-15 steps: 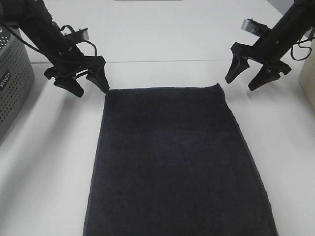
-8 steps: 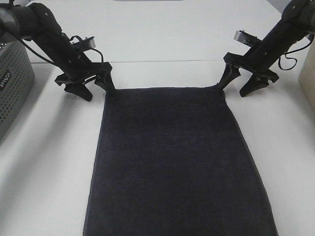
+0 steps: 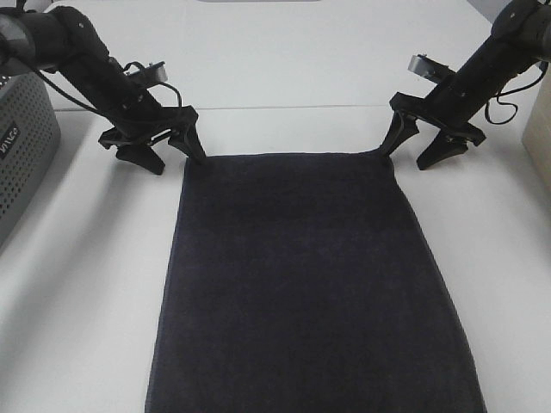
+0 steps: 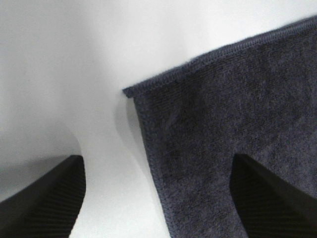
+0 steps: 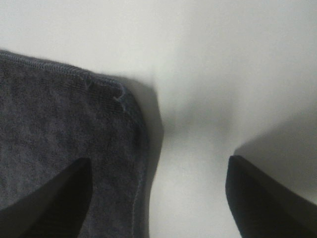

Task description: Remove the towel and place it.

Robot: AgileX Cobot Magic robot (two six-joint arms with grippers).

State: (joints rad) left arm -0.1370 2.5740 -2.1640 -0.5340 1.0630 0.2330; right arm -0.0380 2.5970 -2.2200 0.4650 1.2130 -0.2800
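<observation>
Towel (image 3: 306, 284) flat; both open end effectors straddle its far corners.

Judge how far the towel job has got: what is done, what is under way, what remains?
Done: the towel lies flat on the white table. Under way: the left gripper and right gripper, both open, each straddle a far corner. Left: closing on the corners, lifting, placing.
</observation>
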